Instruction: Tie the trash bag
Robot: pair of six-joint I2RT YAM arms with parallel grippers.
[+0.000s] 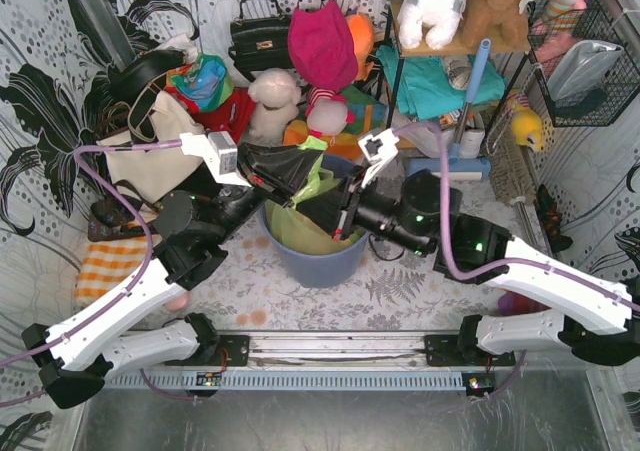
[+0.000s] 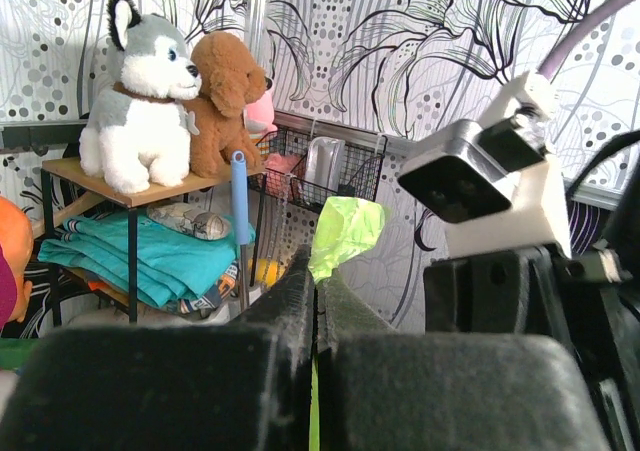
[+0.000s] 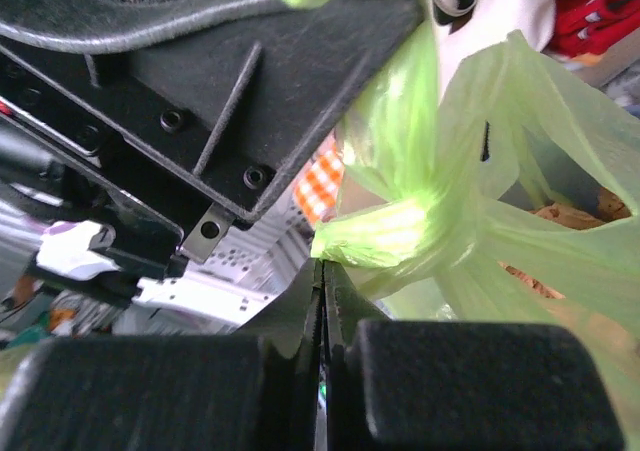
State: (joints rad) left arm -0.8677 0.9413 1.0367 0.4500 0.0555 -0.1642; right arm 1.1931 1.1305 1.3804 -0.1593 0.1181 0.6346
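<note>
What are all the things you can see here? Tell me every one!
trash bag: one, lime green, in the bin, top pulled up
bin: one, blue-grey, middle of the table
husky plush: one, grey and white, on the shelf
brown plush: one, brown, beside the husky plush
teal cloth: one, teal, under the shelf
handbag: one, black, at the back
checked cloth: one, orange and white, far left
left gripper: one, black, shut on the trash bag
right gripper: one, black, shut on the trash bag
</note>
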